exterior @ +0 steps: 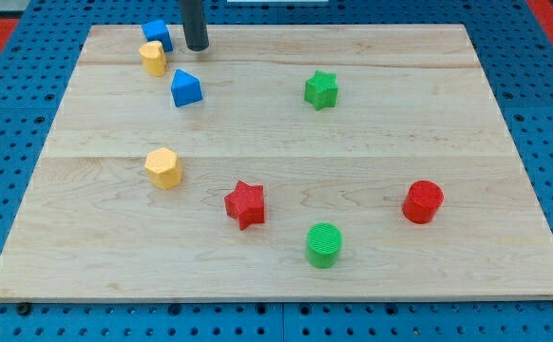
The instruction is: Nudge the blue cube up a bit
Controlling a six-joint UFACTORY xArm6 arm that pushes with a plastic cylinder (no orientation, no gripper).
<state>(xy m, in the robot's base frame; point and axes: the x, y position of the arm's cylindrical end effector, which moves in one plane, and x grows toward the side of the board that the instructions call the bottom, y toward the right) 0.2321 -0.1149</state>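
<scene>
The blue cube (158,33) sits near the board's top left corner, touching a yellow block (153,58) just below it. My tip (196,47) stands just to the right of the blue cube, a small gap apart from it. A second blue block (185,88), wedge-like in shape, lies below my tip.
A wooden board (371,142) carries the blocks. A yellow hexagonal block (163,168) is at the left middle, a red star (245,203) at the lower middle, a green cylinder (324,244) below it, a red cylinder (423,201) at the right, a green star (321,89) at the upper middle.
</scene>
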